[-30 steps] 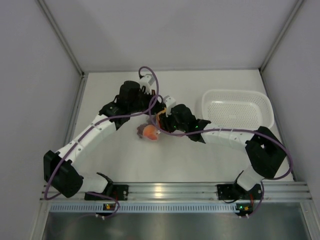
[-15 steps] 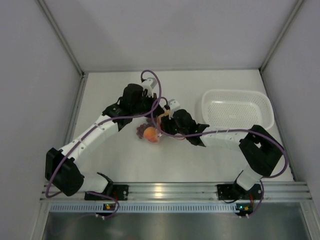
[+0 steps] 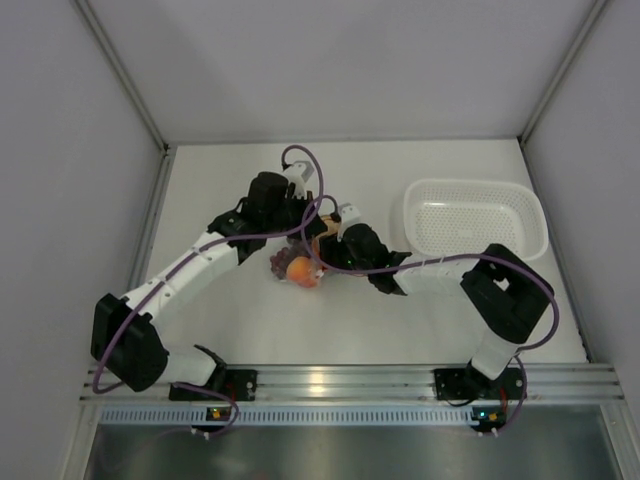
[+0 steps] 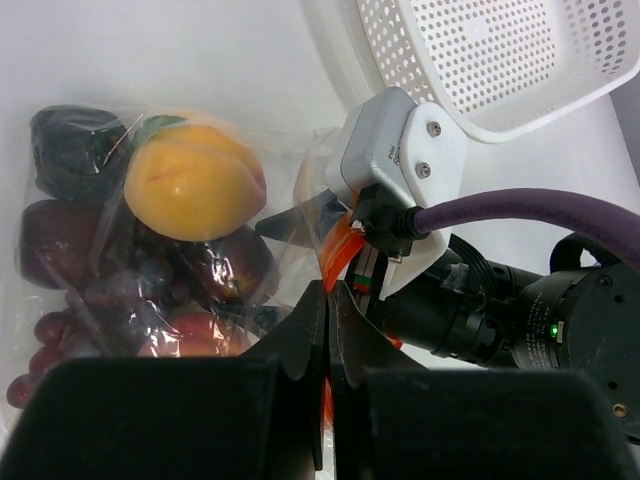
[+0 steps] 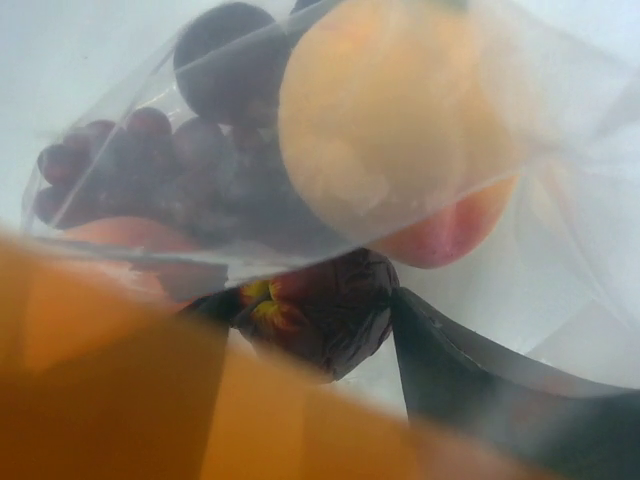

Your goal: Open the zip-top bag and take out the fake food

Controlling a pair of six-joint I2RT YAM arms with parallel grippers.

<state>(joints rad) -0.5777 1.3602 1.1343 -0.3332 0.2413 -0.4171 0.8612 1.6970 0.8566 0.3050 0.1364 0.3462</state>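
Top external view shows me both arms meeting over the middle of the table [image 3: 250,320], with the zip-top bag [image 3: 288,268] lying right under their tips. The white basket [image 3: 412,215] sits off to the right, apart from the bag. On the left wrist camera I see the left gripper [image 4: 328,292] squeezed tight on the bag's red-orange zip strip [image 4: 342,243]. The fake food [image 4: 195,190] is inside the bag: a yellow-orange peach on top, purple grapes [image 4: 100,305] below it and dark pieces beside them. On the right wrist camera the right gripper [image 5: 308,300] is pushed up close to the bag. Its two dark fingers [image 5: 470,350] stand apart with a dark red piece [image 5: 330,322] between them. Those fingers do not pinch the plastic but just rest by it.
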